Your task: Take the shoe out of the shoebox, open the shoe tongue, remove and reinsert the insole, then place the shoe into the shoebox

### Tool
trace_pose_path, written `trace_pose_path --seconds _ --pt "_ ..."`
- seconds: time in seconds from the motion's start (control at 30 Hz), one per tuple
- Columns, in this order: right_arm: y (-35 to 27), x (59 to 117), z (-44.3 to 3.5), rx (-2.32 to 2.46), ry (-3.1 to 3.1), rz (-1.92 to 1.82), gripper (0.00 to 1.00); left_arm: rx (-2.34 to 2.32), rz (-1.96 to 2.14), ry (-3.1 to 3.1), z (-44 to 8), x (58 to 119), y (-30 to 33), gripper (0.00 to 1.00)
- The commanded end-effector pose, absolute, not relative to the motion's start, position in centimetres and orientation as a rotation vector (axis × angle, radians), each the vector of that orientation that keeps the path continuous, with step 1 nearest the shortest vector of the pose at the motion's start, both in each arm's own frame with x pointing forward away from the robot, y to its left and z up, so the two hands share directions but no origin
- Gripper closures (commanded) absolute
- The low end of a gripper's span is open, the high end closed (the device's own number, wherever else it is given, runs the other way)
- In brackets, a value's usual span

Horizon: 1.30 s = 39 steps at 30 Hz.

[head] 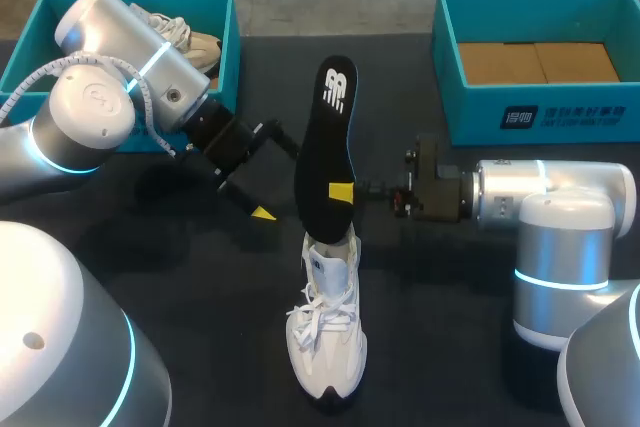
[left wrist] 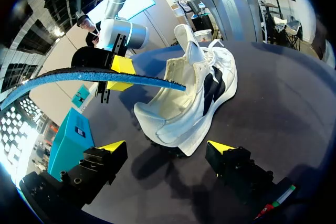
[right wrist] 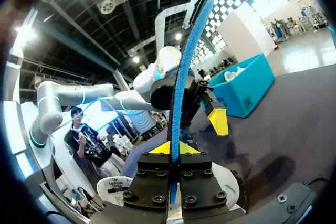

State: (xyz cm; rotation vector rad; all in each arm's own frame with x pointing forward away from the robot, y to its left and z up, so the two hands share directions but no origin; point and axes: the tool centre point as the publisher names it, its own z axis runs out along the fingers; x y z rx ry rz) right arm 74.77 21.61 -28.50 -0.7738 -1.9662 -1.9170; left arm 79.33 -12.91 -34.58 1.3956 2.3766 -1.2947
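A white shoe stands on the black table at the front middle, and lies just ahead of my open left gripper as shoe. The black insole with a blue underside is held up on edge above it. Its lower end reaches the shoe's opening. My right gripper is shut on the insole's middle, seen edge-on as insole between the right gripper fingers. My left gripper hangs open just left of the insole, holding nothing.
A teal shoebox at the back left holds another pale shoe. A second teal shoebox with a cardboard floor stands at the back right. Both arms flank the shoe.
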Motion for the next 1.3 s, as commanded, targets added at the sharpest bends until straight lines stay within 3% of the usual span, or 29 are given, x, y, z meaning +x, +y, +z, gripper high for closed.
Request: trace_pose_path --seconds 0.03,1.3 --pt "22.3 74.9 -28.5 -0.773 -1.972 -1.915 1.0 1.4 -1.292 2.379 -34.6 79.4 -13.0 0.0" --pt "22.3 74.8 -29.7 -0.787 -1.972 -1.891 1.0 1.4 -1.292 2.379 -34.6 79.4 -13.0 0.0"
